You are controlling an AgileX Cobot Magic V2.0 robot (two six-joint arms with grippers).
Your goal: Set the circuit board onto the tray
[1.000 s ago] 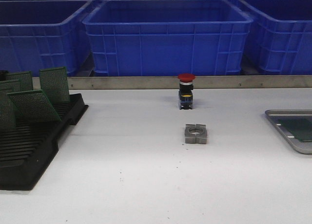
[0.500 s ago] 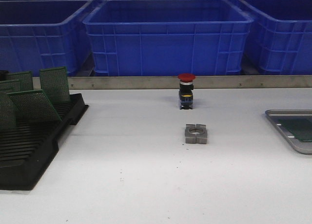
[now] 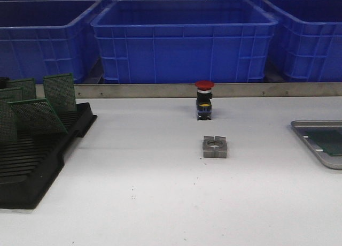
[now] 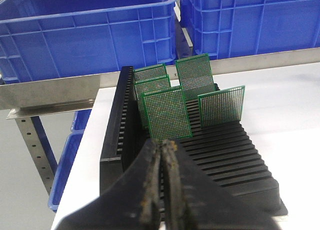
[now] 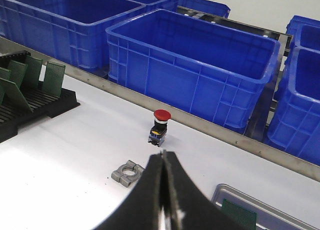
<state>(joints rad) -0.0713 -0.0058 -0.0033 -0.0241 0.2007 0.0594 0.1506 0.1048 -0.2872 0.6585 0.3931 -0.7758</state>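
Observation:
Several green circuit boards point(image 3: 59, 92) stand upright in the black slotted rack point(image 3: 32, 166) at the table's left. The grey tray point(image 3: 315, 155) lies at the right edge, with one green board point(image 3: 328, 140) flat on its floor. Neither gripper shows in the front view. My left gripper point(image 4: 162, 146) is shut and empty, its tips well back from the nearest rack board point(image 4: 167, 112). My right gripper point(image 5: 163, 155) is shut and empty, high up and well back on the near side of the grey block and the tray point(image 5: 225, 190), where the board point(image 5: 239, 213) lies.
A red-capped push-button switch point(image 3: 204, 100) stands mid-table near the back. A grey metal split block point(image 3: 215, 146) lies in front of it. Big blue bins point(image 3: 184, 40) line the back, behind a metal rail. The table's left edge runs beside the rack point(image 4: 112, 140).
Nothing has moved.

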